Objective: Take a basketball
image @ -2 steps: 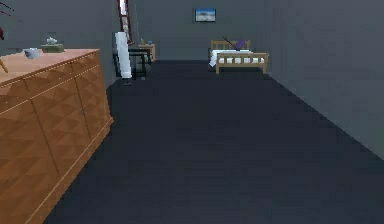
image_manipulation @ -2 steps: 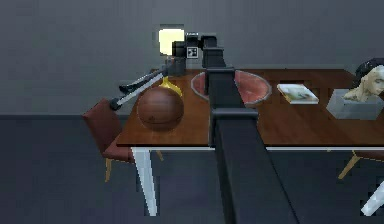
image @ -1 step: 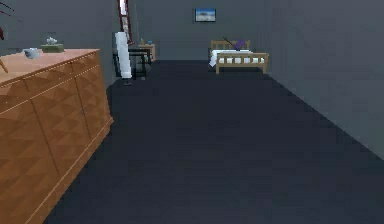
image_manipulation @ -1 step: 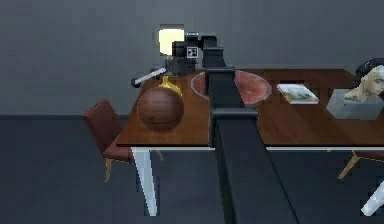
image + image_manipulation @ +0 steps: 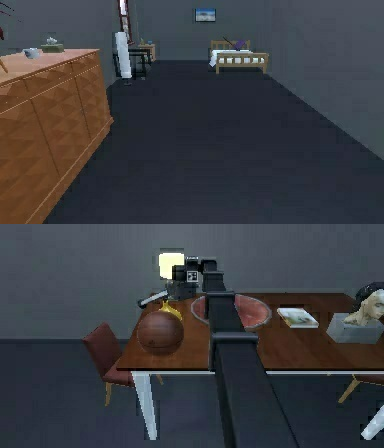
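1. Basketball: an orange-brown ball resting on the left end of a wooden surface with white legs, seen in the arm side view.
2. Arm: a dark square bar rising from the bottom edge and crossing the surface, ending beside two white marked squares near the far edge.
3. Jaws: their dark body sits left of the squares, just above the ball in the picture, with thin fingers pointing left. I cannot tell whether they touch the ball or hold anything, since the ball lies on the surface right at them.
4. Lamp: it glows pale yellow behind the squares, against the grey wall.
5. Right of the arm, on the same surface: a reddish bowl, then a book, then a bust on a grey base.
6. Chair: dark red, standing at the surface's left end.
7. Forward view: a wooden dresser runs along the left, dark floor stretches ahead, and a bed stands at the far wall under a framed picture.
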